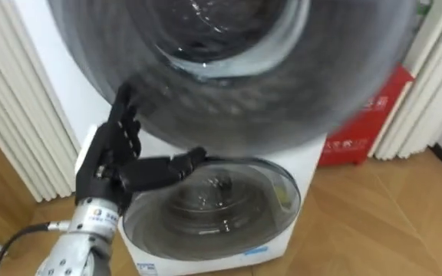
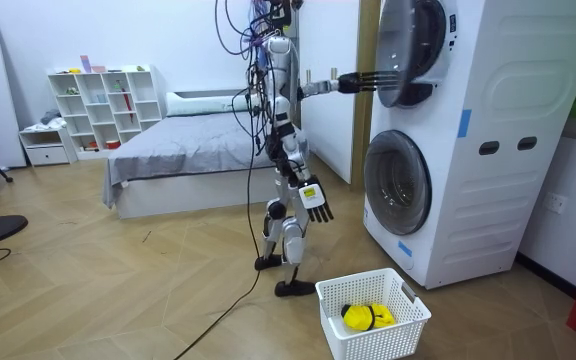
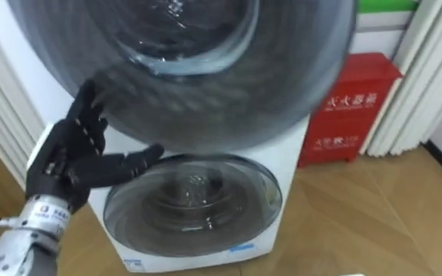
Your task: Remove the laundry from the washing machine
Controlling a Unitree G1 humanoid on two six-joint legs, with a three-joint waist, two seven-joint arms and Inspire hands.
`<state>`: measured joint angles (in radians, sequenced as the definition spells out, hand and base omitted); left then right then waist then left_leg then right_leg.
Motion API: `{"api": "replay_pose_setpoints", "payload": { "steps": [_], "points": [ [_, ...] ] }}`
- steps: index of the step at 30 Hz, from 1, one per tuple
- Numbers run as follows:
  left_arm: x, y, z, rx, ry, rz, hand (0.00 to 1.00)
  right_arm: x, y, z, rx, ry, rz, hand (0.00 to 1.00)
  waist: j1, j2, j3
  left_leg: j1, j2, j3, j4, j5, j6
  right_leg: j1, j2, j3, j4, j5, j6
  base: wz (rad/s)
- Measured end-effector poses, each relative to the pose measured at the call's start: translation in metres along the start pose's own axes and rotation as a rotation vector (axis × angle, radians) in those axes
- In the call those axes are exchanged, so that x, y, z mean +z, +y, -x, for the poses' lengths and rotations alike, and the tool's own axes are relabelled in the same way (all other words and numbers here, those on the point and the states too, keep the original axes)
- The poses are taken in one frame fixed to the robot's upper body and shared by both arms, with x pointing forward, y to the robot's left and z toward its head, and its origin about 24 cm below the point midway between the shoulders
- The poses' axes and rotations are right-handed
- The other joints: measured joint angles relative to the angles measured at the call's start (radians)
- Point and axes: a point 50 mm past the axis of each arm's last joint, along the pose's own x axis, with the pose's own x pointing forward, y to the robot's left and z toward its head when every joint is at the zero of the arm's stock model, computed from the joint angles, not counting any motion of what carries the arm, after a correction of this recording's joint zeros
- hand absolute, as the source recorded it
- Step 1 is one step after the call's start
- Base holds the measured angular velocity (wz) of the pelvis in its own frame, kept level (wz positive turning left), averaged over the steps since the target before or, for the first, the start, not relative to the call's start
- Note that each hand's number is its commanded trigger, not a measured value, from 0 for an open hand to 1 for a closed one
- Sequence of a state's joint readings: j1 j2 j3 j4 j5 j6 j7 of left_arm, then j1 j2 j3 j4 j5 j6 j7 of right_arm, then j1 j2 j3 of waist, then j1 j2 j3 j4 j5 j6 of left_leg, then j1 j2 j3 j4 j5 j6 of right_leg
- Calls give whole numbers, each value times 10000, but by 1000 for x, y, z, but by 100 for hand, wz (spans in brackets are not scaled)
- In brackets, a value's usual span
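I stand facing two stacked white washing machines (image 2: pixel 488 130). The upper machine's round dark door (image 1: pixel 229 84) (image 2: pixel 408 50) looks swung a little out from the front. My left hand (image 1: pixel 113 153) (image 2: pixel 368 80) is raised at the door's lower left rim. It is open, with straight fingers against the rim and the thumb pointing right. Below it is the lower machine's door (image 1: pixel 213 203), which is shut. My right hand (image 2: pixel 315 200) hangs open at my side. I see no clothes through either door.
A white basket (image 2: pixel 363 282) with a yellow thing (image 2: pixel 368 317) in it stands on the wood floor beside my feet. A red box (image 1: pixel 363 115) stands right of the machines, and white curtains (image 1: pixel 14 115) hang to the left. Behind me are a bed (image 2: pixel 188 150) and a shelf (image 2: pixel 103 100).
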<state>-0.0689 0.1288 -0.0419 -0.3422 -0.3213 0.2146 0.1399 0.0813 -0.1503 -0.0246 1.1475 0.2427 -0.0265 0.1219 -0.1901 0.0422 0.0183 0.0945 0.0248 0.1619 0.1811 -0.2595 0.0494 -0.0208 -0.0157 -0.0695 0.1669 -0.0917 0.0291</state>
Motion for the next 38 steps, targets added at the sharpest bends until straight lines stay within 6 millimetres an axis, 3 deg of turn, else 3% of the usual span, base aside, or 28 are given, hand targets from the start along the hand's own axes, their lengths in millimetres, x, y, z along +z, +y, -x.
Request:
{"api": "replay_pose_setpoints", "payload": {
  "steps": [2,4,6,11,15,17,20,23,25,26,28,29,30,31,32,34,37,38],
  "points": [
    [16,-15,-13,-733,-707,89,0,2,1,-1,28,14,23,0,-172,3,-1,28,-3,172,-9,4,7,-12,13,171,-1,2,5,-22],
    [46,-47,-33,-2381,-2025,495,0,4,1,-1,15,-28,29,0,-406,60,4,128,1,543,-104,7,10,-40,55,403,-3,14,24,-38],
    [56,-63,-40,-3479,-2452,902,0,7,2,-1,54,-147,17,0,-571,192,-22,247,-2,678,-176,7,10,-34,80,521,-9,19,33,-42],
    [36,-75,-47,-4650,-1424,1248,0,9,4,-2,37,-123,-178,0,-811,191,6,596,85,812,-201,17,-8,72,276,924,2,23,24,-37],
    [29,-73,-49,-4715,-1108,1197,0,9,5,-2,16,-100,-152,0,-753,-8,78,549,148,834,-203,64,-89,11,359,905,17,29,-48,5],
    [23,-71,-51,-4693,-870,1164,0,8,5,-3,1,6,-155,0,-683,-131,71,554,146,843,-204,69,-98,13,384,857,11,25,-92,9],
    [4,-64,-52,-4379,-166,879,0,3,3,-2,-101,231,-87,0,-466,-319,6,510,167,831,-202,82,-120,22,417,858,-19,52,-146,-1],
    [-42,-43,-40,-3475,1338,563,0,0,1,-1,-275,313,-26,0,-383,-326,-21,524,159,793,-188,82,-120,24,415,845,1,42,-163,-3],
    [-105,-14,-3,-2376,3792,-241,0,-5,-2,0,-416,415,-157,0,-97,-356,-77,571,172,722,-188,83,-123,55,441,844,-11,38,-197,-10],
    [-123,-5,12,-2047,4575,-486,0,-7,-2,1,-458,462,-182,0,-55,-368,-103,577,180,702,-182,84,-123,69,451,836,-4,27,-215,4],
    [-182,35,84,-704,7897,-1626,0,-18,-5,3,-567,686,-438,0,181,-536,-171,573,220,390,-178,84,-126,152,472,647,-32,-19,-287,23],
    [-192,45,104,-366,8685,-1940,0,-21,-5,4,-620,748,-487,0,300,-575,-174,578,237,374,-180,83,-129,182,485,613,-55,-21,-290,22],
    [-208,65,141,434,10121,-2368,0,-29,-8,7,-742,899,-735,0,592,-649,-219,584,272,302,-179,60,-183,249,511,544,-163,-13,-302,20],
    [-217,85,177,1424,11371,-2643,0,-35,-10,9,-827,1063,-885,0,826,-667,-229,618,335,240,-182,4,-278,312,535,357,-169,-13,-306,21],
    [-220,95,194,1987,11939,-2702,0,-38,-11,10,-859,1126,-995,0,907,-669,-206,678,352,240,-184,-6,-296,357,539,289,-185,-18,-313,24],
    [-216,128,260,4296,13672,-3002,0,-44,-12,12,-894,1222,-1276,0,1313,-664,-195,805,351,223,-203,-20,-318,580,527,141,-333,-21,-318,9],
    [-204,146,314,6021,15041,-3611,0,-47,-14,14,-816,1262,-1479,0,1717,-583,-147,990,349,148,-382,-96,-401,743,529,86,-338,-39,-310,11],
    [-203,146,323,6094,15310,-3770,0,-47,-15,14,-824,1255,-1495,0,1757,-562,-143,1006,345,127,-417,-124,-395,750,528,73,-326,-41,-307,8]
  ]
}}
